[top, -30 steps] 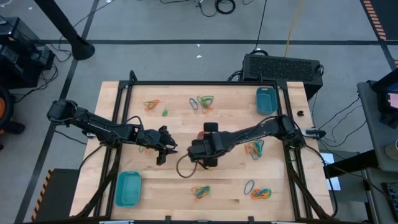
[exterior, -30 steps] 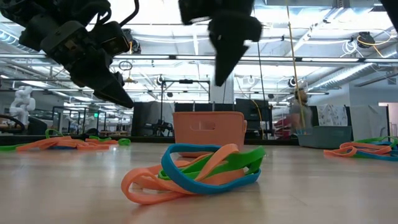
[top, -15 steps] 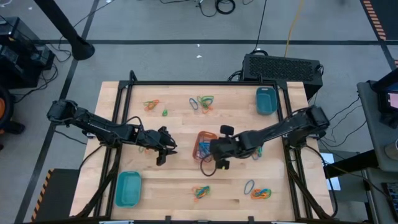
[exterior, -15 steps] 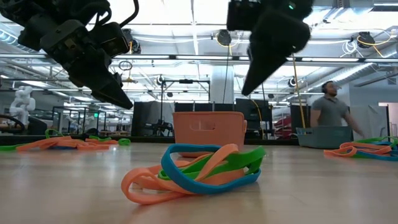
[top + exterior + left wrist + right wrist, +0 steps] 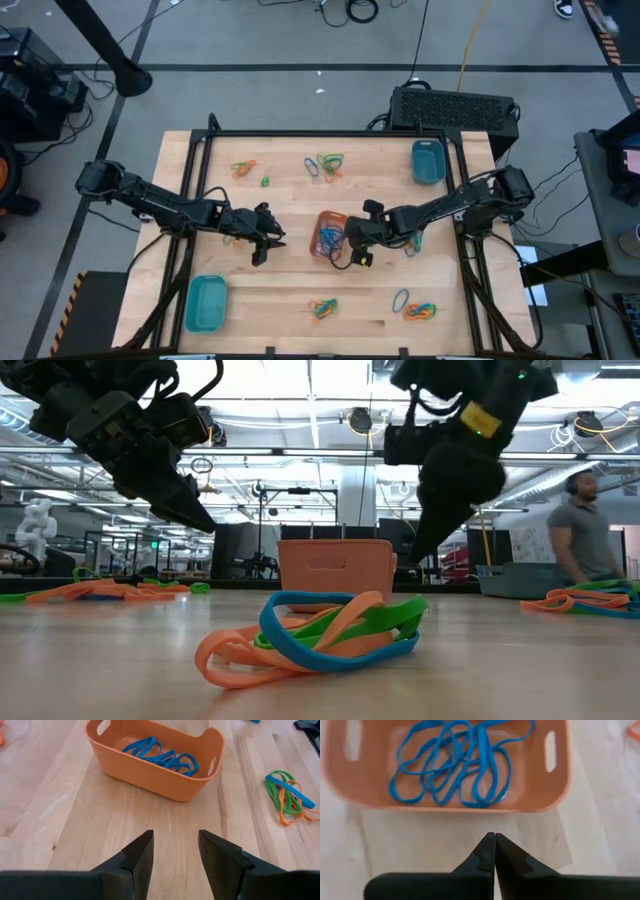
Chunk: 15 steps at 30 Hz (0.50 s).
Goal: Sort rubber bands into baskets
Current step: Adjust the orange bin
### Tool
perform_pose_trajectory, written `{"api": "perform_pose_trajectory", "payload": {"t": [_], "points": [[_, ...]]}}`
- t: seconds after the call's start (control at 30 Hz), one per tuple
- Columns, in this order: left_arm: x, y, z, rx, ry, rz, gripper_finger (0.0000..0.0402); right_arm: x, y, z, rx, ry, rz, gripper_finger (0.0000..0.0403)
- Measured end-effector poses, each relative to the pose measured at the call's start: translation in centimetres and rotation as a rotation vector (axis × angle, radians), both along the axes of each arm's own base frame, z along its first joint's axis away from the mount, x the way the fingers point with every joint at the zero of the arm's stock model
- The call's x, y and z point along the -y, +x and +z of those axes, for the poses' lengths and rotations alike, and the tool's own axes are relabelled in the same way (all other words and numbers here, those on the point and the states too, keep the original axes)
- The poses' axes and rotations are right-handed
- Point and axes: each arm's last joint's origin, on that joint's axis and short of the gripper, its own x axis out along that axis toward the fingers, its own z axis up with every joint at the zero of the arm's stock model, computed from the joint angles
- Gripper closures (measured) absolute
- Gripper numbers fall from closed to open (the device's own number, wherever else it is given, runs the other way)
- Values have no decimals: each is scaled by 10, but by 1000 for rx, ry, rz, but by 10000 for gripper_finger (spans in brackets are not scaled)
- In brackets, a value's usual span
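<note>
A tangle of orange, blue and green rubber bands (image 5: 312, 636) is lying lower centre in the low view. Behind it, the orange basket (image 5: 328, 233) is sitting mid-frame, holding blue bands (image 5: 451, 764). The right gripper (image 5: 494, 851) is hovering beside it, fingers pressed together, empty. The left gripper (image 5: 175, 852) is waiting left of centre, fingers spread.

Even, bright overhead light falls on the pale wooden tabletop (image 5: 290, 290) in the high view, leaving only faint, soft shadows beneath the arms. In the low view, ceiling strip lamps (image 5: 300, 405) glare white behind dark, silhouetted arms, and the nearest tangle of orange, blue and green rubber bands (image 5: 310, 635) is sharp while the room beyond is soft. The right wrist view shows the orange plastic basket (image 5: 445, 805) blurred, washed pale; the left wrist view is crisp.
</note>
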Motion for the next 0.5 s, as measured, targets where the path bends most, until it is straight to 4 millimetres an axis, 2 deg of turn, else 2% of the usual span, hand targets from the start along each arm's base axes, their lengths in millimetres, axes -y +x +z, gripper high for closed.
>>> {"api": "perform_pose_trajectory", "payload": {"t": [0.5], "points": [[0,0,0,3,0,0,240,52,14,2,65,-56,-45,403]]}}
